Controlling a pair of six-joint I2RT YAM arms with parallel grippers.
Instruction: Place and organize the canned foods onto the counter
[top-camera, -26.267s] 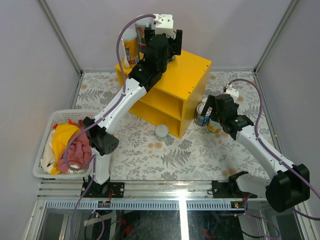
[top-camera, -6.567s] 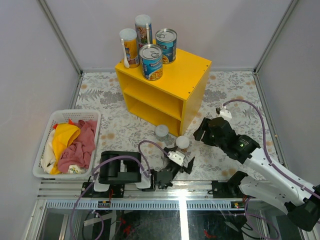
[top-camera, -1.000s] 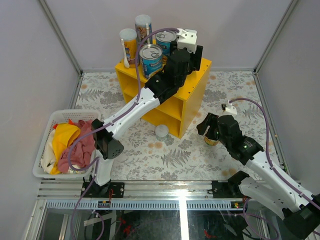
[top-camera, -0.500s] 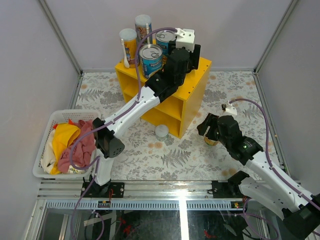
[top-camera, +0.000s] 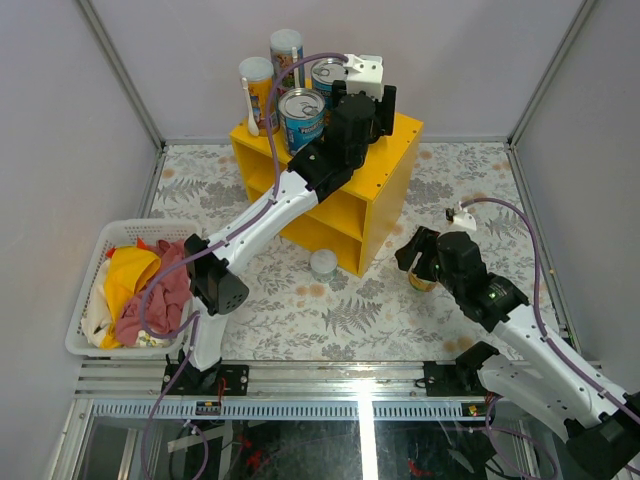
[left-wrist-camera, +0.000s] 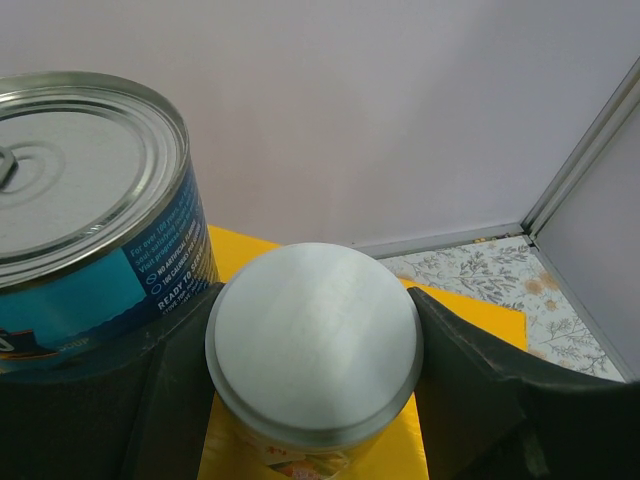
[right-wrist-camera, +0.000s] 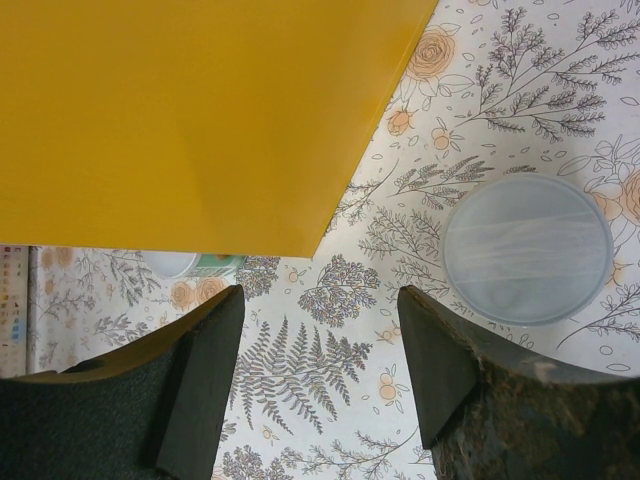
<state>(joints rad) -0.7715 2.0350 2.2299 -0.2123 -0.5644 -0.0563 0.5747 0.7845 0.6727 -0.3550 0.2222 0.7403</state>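
Chg over last sec: left arm (top-camera: 270, 205) slid further left across yellow desk (top-camera: 390, 140) top, toward blue-label can (left-wrist-camera: 90, 230), so placing looks nearly done.
Left fingers (left-wrist-camera: 470, 370) half open, clamped on short pale-lid can (left-wrist-camera: 312, 335). Can upright, long axis vertical, lid up, just beside blue-label can. Touchdown: can't tell.
Right fingers (right-wrist-camera: 200, 370) part open, empty. Second pale-lid can (right-wrist-camera: 527, 248) outside gap, right of desk.

White laundry basket (top-camera: 82, 300) of crumpled clothes (top-camera: 155, 300) at left; floral tablecloth (top-camera: 330, 310) beneath
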